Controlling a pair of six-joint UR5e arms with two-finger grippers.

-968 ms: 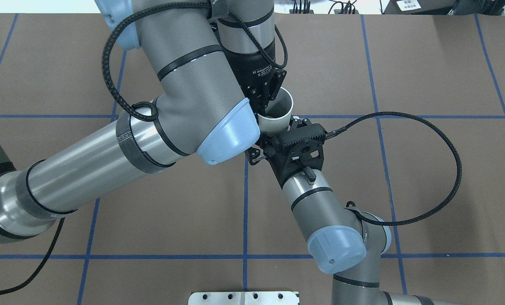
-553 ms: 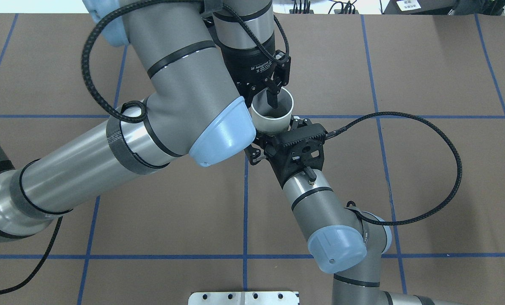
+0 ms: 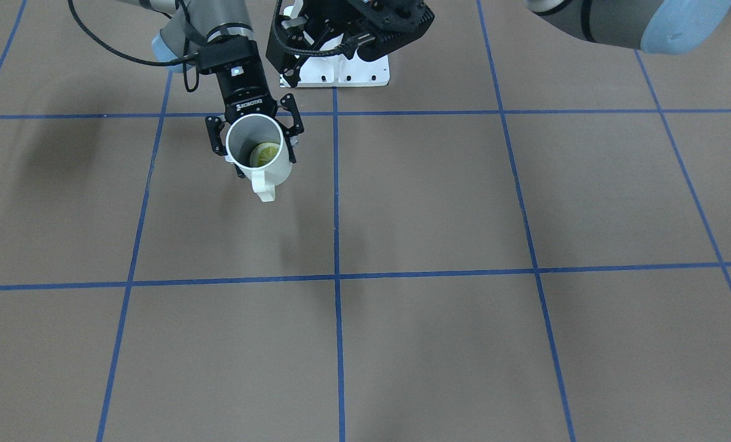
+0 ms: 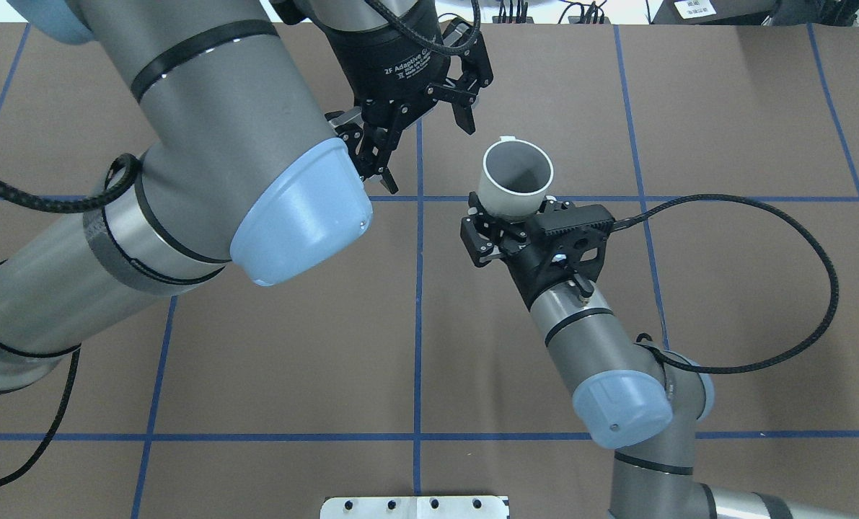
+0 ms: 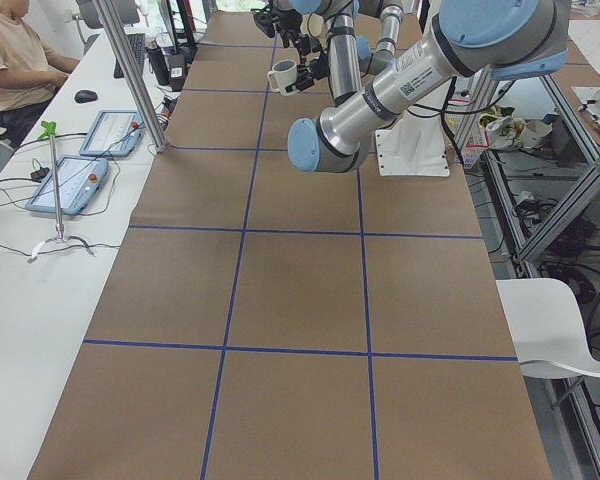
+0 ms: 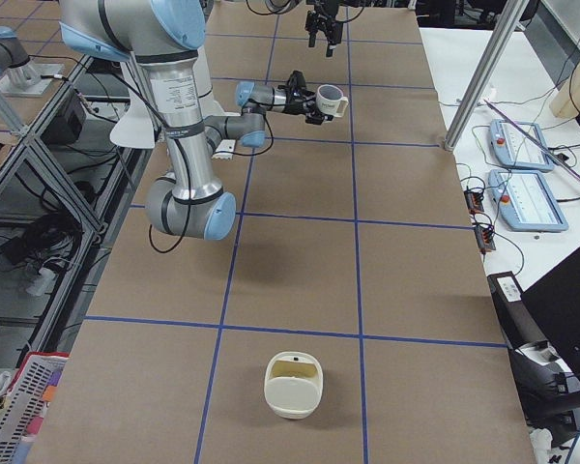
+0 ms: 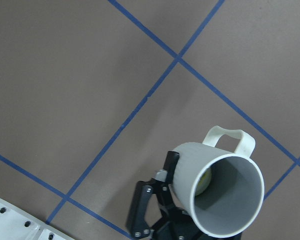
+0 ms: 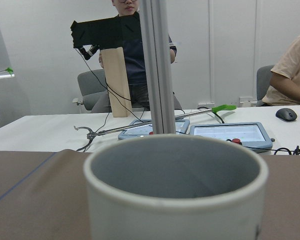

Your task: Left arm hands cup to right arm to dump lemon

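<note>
The white cup (image 4: 516, 176) hangs above the table with my right gripper (image 4: 512, 214) shut around its lower body and its handle turned away from the robot. The yellowish-green lemon (image 3: 266, 153) lies inside the cup (image 3: 259, 150), between the right gripper's (image 3: 255, 140) fingers. My left gripper (image 4: 429, 155) is open and holds nothing, up and to the left of the cup and apart from it. Its wrist view looks down into the cup (image 7: 215, 190) and shows the lemon (image 7: 204, 181). The right wrist view shows the cup's rim (image 8: 175, 175) and the room beyond it.
A white mounting plate (image 4: 415, 507) sits at the robot's edge of the table. Far down the table, in the exterior right view, a cream container (image 6: 292, 385) stands alone. People sit at a side desk (image 5: 40, 150) with tablets, behind a metal post (image 5: 130, 70).
The left gripper has let go of the cup's rim and drawn back up and to the left. The right arm has carried the cup to the right.
</note>
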